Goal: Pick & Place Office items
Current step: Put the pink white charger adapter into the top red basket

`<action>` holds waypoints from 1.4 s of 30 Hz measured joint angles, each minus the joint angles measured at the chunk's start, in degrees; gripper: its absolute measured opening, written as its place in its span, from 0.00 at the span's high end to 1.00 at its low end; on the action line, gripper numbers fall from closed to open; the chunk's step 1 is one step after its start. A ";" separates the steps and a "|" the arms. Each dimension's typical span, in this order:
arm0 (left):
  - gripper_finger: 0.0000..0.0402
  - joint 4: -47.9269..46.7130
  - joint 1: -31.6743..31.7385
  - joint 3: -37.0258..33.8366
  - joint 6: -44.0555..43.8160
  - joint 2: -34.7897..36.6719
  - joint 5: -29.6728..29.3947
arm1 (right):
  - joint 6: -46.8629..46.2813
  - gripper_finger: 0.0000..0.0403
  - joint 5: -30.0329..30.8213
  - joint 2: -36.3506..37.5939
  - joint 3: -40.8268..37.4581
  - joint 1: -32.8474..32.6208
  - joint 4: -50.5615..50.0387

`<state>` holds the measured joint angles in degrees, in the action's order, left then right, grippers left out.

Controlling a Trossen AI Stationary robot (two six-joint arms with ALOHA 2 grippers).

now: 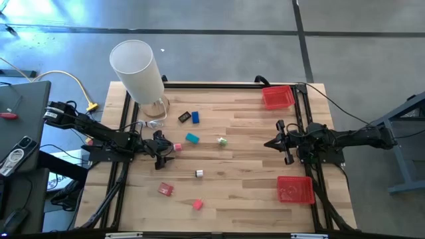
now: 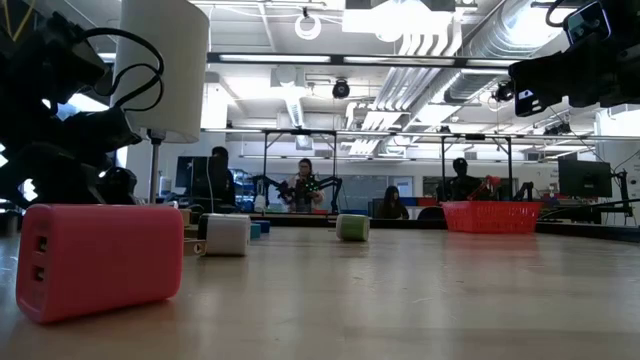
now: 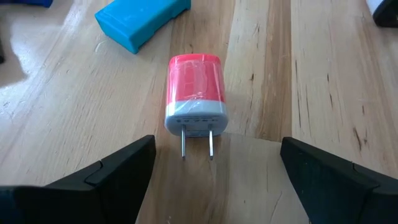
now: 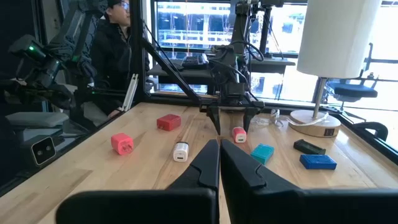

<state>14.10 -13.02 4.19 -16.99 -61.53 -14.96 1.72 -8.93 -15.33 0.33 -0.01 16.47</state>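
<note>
The left gripper (image 1: 167, 151) hangs near the wooden table's (image 1: 252, 192) left edge, its two dark fingers spread wide. A small pink and grey plastic plug (image 3: 196, 94) lies flat on the wood just in front of them, not touching, its two metal prongs pointing into the gap. A teal plastic block (image 3: 142, 22) lies just past it. No writing can be read. The right gripper (image 1: 270, 143) hangs near the right edge, between two red trays (image 1: 277, 97), pinched closed on nothing.

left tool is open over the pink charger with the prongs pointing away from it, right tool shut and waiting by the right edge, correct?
One thing is wrong: the prongs point toward the left tool, not away, as the left wrist view shows. The rest holds: it is open at the pink charger, and the right tool is shut, waiting near the table's right edge.
</note>
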 joint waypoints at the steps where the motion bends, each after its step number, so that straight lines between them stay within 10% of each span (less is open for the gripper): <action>1: 0.15 0.30 0.00 0.00 0.05 -0.27 0.00 | 0.00 0.99 0.02 0.00 -0.01 0.02 0.00; 42: 0.15 27.55 0.00 0.13 -0.06 -22.66 -0.63 | 0.02 0.99 0.02 0.02 -0.01 0.01 0.00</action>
<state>41.65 -13.01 4.32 -17.05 -84.18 -15.59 1.74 -8.91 -15.31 0.32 0.00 16.47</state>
